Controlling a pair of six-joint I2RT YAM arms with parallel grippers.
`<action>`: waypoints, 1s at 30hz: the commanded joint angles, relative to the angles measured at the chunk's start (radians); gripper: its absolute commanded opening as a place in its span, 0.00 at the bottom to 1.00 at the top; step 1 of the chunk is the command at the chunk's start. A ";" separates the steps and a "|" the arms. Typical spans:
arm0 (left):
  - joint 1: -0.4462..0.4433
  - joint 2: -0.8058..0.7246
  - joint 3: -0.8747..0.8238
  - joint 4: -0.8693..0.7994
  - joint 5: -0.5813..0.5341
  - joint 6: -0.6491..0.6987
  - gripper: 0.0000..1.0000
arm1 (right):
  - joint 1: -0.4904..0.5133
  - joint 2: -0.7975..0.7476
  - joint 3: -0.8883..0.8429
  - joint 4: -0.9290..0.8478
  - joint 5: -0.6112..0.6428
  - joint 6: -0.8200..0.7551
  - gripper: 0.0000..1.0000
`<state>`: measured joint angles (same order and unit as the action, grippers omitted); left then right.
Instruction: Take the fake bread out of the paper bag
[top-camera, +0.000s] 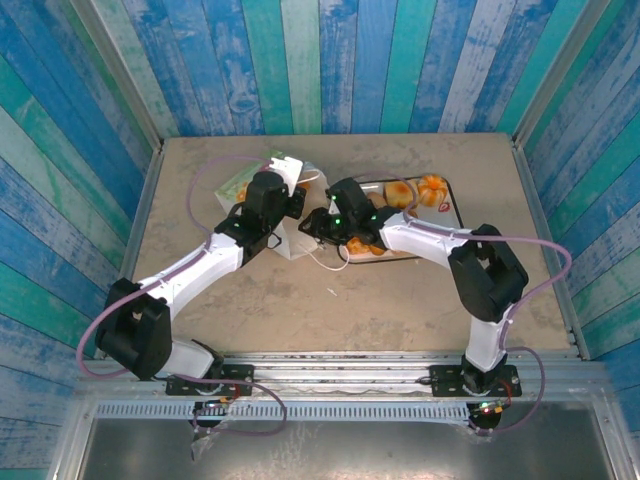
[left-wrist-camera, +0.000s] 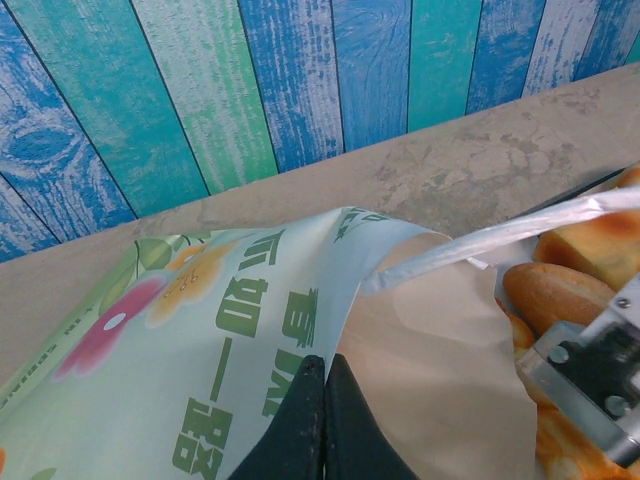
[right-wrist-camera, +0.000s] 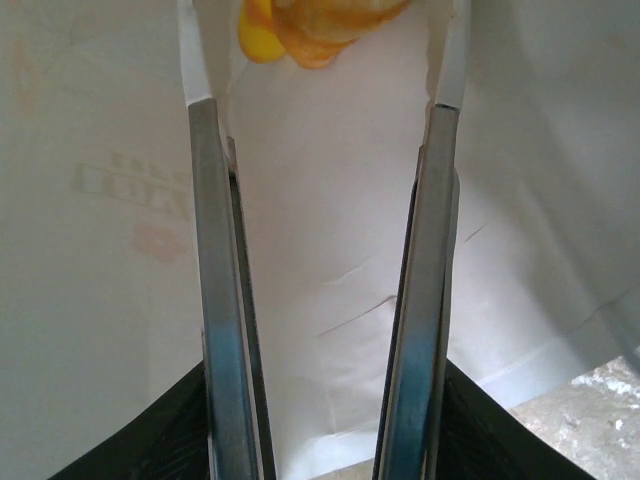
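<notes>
We note the left gripper (left-wrist-camera: 323, 385) pinching the paper bag (left-wrist-camera: 230, 320) rim; the right gripper (right-wrist-camera: 322, 100), half-spread and empty, points straight at the bread (right-wrist-camera: 300, 35).

**Table** (top-camera: 300, 310): tan and mottled with darker blotches, rectangular. Blue and green plank walls close off its left, far and right edges. A metal rail (top-camera: 340, 362) runs along the near edge, and my two bases are bolted there.

Lying directly on it:

1. **Paper bag** (top-camera: 235, 185): on its side, left of centre and toward the far edge. Its upper face is pale green with a flower print and green lettering, and the rest is white. The mouth opens to the right.
2. **Tray** (top-camera: 442, 215): white with a dark rim, flat on the table, right of centre and toward the far edge. It sits just beside the bag's mouth; I cannot tell whether they touch.
</notes>
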<state>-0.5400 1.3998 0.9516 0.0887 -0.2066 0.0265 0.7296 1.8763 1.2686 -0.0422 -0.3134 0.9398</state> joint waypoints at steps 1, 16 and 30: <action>-0.008 -0.012 -0.010 0.031 0.008 0.006 0.00 | -0.007 0.026 0.033 0.029 0.020 0.010 0.49; -0.011 -0.015 -0.013 0.029 -0.027 -0.003 0.00 | -0.003 -0.007 0.029 -0.004 0.035 -0.055 0.28; -0.009 -0.011 0.004 0.014 -0.153 -0.054 0.00 | 0.085 -0.233 -0.043 -0.192 0.157 -0.153 0.25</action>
<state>-0.5472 1.3994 0.9428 0.0883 -0.3046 -0.0036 0.8001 1.7134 1.2457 -0.1806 -0.2153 0.8330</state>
